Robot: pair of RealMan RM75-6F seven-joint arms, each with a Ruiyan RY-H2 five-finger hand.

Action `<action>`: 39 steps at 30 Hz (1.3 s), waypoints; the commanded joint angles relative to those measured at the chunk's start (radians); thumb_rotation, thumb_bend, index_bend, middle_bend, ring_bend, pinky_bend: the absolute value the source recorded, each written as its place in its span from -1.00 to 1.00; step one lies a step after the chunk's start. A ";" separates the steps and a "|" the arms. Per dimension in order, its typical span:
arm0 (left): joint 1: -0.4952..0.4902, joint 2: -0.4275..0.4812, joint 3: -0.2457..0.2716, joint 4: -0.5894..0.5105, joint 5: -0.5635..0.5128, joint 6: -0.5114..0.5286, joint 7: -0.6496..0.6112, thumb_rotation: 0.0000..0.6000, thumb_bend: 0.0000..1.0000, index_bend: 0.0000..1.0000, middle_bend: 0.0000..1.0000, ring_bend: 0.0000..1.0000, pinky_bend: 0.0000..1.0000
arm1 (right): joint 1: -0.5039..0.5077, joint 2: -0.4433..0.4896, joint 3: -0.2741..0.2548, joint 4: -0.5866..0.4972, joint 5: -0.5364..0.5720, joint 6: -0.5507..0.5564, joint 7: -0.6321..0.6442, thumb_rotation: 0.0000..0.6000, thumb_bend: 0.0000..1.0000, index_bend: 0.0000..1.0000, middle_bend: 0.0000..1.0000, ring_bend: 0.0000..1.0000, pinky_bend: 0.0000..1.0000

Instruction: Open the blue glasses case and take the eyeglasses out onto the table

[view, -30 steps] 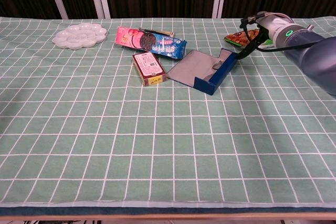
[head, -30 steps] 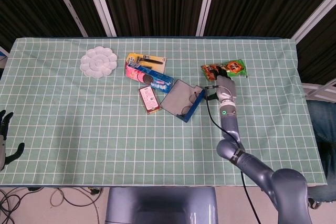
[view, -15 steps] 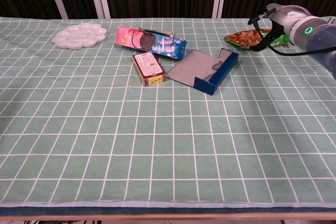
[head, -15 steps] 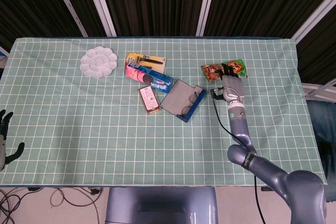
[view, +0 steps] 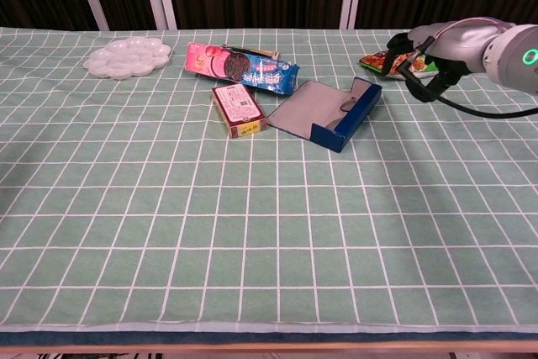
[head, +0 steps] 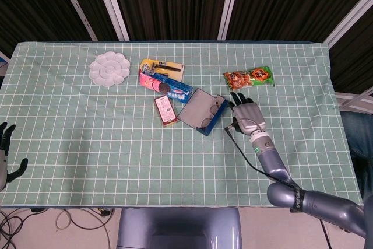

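Observation:
The blue glasses case (head: 201, 111) (view: 326, 113) lies open in the middle of the table, lid flat and grey lining up. In the head view thin wire eyeglasses (head: 211, 118) rest inside it against the blue wall; the chest view shows only part of them above that wall. My right hand (head: 245, 115) (view: 420, 50) hovers just right of the case, fingers spread toward it and holding nothing. It does not touch the case. My left hand (head: 6, 154) hangs off the table's near left corner, fingers apart and empty.
A red box (head: 165, 111) (view: 239, 109) lies against the case's left side. A blue-pink cookie pack (head: 166, 84) (view: 242, 67) and a yellow card pack (head: 163, 66) sit behind it. A white palette (head: 109, 69) is far left, a snack bag (head: 249, 77) (view: 391, 60) behind my right hand.
My right hand has come away from the snack bag toward the table's front and now sits beside the case with its fingers spread. The case and the left hand have not moved.

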 commanded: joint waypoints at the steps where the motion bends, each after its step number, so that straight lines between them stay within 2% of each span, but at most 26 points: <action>1: 0.000 0.000 0.000 0.000 0.000 0.000 0.000 1.00 -0.37 -0.89 -1.00 -1.00 -1.00 | 0.019 0.044 -0.038 -0.112 0.080 0.065 -0.104 1.00 0.46 -0.48 -1.00 -1.00 -0.60; 6: 0.000 -0.001 0.001 -0.003 -0.001 -0.002 0.003 1.00 -0.37 -0.89 -1.00 -1.00 -1.00 | 0.050 0.039 -0.055 -0.183 0.146 0.108 -0.180 1.00 0.46 -0.48 -1.00 -1.00 -0.60; 18: 0.000 0.000 -0.001 -0.006 -0.008 -0.003 0.007 1.00 -0.35 -0.89 -1.00 -1.00 -1.00 | 0.119 -0.032 -0.056 -0.224 0.208 0.166 -0.235 1.00 0.50 -0.51 -1.00 -1.00 -0.60; 28: 0.000 0.001 -0.002 -0.006 -0.009 -0.004 0.004 1.00 -0.35 -0.89 -1.00 -1.00 -1.00 | 0.176 -0.103 -0.037 -0.201 0.280 0.191 -0.266 1.00 0.50 -0.55 -1.00 -1.00 -0.60; 39: -0.002 0.001 -0.003 -0.006 -0.012 -0.006 0.005 1.00 -0.35 -0.89 -1.00 -1.00 -1.00 | 0.215 -0.157 -0.043 -0.150 0.348 0.172 -0.273 1.00 0.50 -0.55 -1.00 -1.00 -0.60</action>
